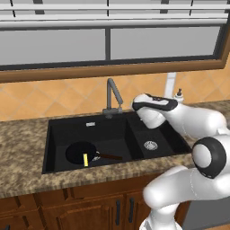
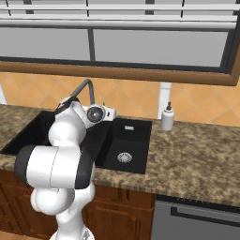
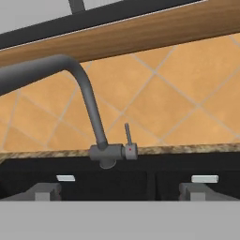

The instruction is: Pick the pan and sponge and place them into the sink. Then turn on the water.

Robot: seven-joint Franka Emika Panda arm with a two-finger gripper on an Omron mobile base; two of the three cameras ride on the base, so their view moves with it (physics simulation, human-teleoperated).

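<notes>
1. I see the pan lying in the wide left basin of the sink, handle pointing right.
2. The sponge stands edge-on at the pan's front rim, a thin yellow strip.
3. My gripper has its fingers spread wide, holding nothing, and faces the faucet and its thin upright lever.

Granite counter holds black sink; soap bottle beside sink
</notes>
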